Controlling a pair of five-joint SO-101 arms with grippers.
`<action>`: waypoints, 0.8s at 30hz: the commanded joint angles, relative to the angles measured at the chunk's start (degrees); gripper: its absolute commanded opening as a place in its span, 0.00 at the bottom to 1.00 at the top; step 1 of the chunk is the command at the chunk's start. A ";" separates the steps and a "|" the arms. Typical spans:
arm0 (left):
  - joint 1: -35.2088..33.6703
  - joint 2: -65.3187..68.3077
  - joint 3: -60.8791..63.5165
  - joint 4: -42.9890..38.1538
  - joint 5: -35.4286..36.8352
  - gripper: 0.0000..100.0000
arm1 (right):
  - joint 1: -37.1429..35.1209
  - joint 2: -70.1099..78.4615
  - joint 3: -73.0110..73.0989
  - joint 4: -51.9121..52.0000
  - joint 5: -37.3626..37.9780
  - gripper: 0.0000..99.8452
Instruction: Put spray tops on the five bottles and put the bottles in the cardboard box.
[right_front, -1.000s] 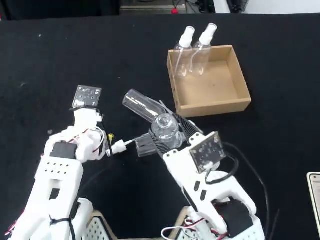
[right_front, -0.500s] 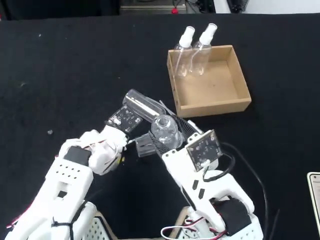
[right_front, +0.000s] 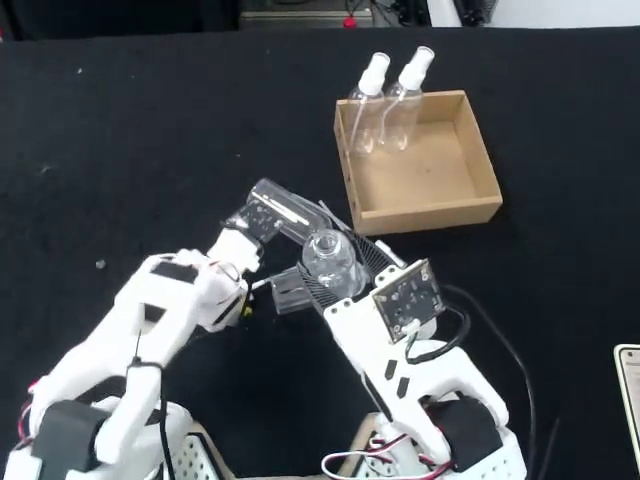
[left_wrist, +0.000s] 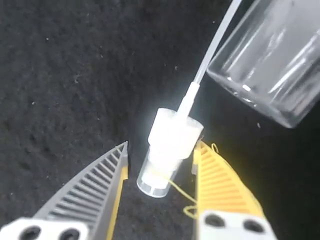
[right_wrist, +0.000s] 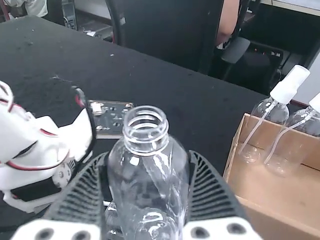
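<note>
Left wrist view: left tool (left_wrist: 161, 147) straddles the spray top (left_wrist: 170, 137) at its cap, likely featherlight. Right tool (right_wrist: 147, 156) clamps the bottle (right_wrist: 145, 130), probably slick.

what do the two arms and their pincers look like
The left arm and right arm are blocky white plastic with black motors, a dark circuit board at each wrist. A black cable trails from the right one. The left pincer has one grey and one yellow ribbed finger; the right pincer has black ribbed ones.
</note>
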 joint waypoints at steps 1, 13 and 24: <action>-0.48 2.11 -2.42 0.88 -0.26 0.18 | -0.18 -5.93 -0.22 -0.97 -0.09 0.01; -8.40 0.09 -12.18 23.03 -8.09 0.03 | -0.18 -5.93 1.19 -0.97 0.09 0.01; -36.35 -3.69 -20.97 45.01 -53.54 0.03 | -0.18 -5.93 1.27 -0.88 0.00 0.01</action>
